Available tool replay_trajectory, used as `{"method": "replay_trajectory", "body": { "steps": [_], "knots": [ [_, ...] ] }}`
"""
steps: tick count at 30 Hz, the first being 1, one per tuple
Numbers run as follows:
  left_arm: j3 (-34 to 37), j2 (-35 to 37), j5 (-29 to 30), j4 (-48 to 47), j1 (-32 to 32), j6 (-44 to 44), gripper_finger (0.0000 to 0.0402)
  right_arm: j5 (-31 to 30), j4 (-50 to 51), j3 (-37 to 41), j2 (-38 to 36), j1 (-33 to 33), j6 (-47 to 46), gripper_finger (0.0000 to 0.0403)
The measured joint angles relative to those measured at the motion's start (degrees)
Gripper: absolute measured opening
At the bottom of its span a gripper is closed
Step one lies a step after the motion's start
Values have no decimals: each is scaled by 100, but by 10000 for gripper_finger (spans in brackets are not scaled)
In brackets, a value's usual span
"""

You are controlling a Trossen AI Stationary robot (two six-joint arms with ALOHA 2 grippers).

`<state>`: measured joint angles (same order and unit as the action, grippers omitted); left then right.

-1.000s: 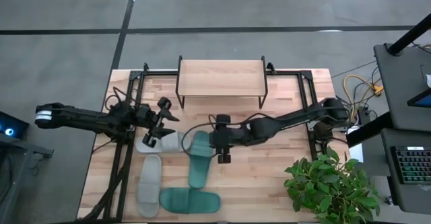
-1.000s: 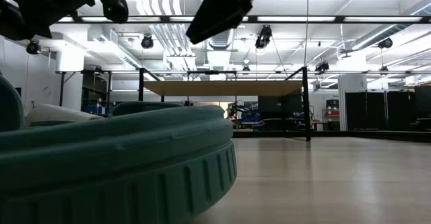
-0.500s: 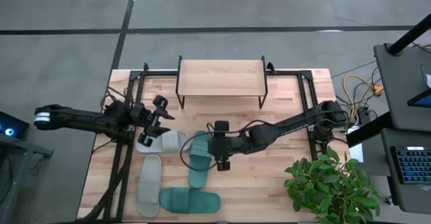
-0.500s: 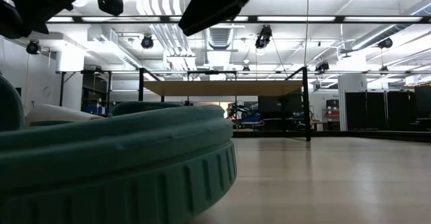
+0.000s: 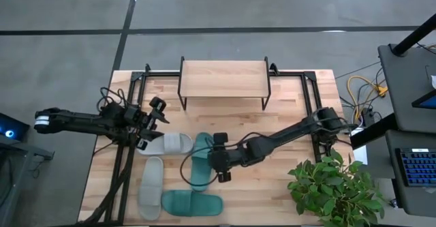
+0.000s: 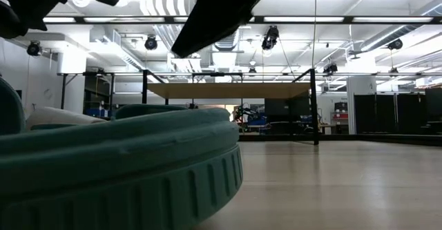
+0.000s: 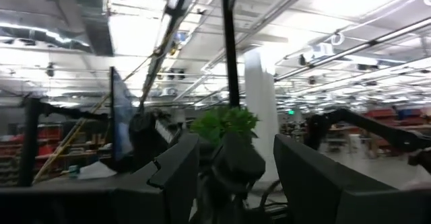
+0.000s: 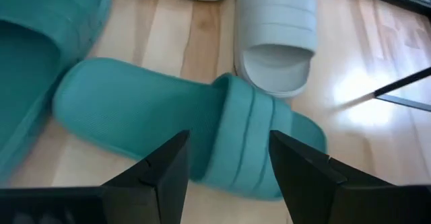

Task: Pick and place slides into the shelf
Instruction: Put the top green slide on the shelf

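Note:
Four slides lie on the table's near-left part. One teal slide [image 5: 199,162] points near to far, and its ribbed strap [image 8: 244,142] shows between my right gripper's [image 8: 227,177] open fingers, which hover just above it [image 5: 216,157]. A second teal slide [image 5: 192,203] lies near the front edge and fills the low view [image 6: 117,168]. A grey slide [image 5: 167,144] lies crosswise beside the first teal one, another grey slide [image 5: 151,187] nearer. My left gripper [image 5: 151,115] is open, raised left of the crosswise grey slide. The shelf [image 5: 223,80] stands at the far edge.
A potted plant [image 5: 334,186] stands at the table's near right corner. Black frame rails [image 5: 129,118] run along the left and right sides, and cables [image 5: 361,91] hang off the right edge. Bare wood [image 5: 272,186] lies between the slides and the plant.
My right gripper has moved toward the near edge and a little left, dropping lower over the upright teal slide, fingers still open. My left gripper has drawn back toward the left edge, away from the crosswise grey slide. The slides have stayed in place.

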<state>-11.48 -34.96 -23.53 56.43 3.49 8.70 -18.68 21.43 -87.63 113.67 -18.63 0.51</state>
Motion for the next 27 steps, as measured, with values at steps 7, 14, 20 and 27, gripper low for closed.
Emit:
{"method": "replay_trajectory", "body": {
  "steps": [7,14,20,27],
  "knots": [
    [89,175,-26,-19,-1,2,178,-569,-101,-355,610,-11,265,192],
    [96,295,-28,-351,-2,-4,178,-645,-122,-442,742,-24,327,192],
    [96,374,-28,-379,-2,1,178,-666,-248,-443,795,-89,317,192],
    [98,412,-28,-608,-2,-5,178,-1613,-380,-433,1115,-282,639,192]
  ]
}}
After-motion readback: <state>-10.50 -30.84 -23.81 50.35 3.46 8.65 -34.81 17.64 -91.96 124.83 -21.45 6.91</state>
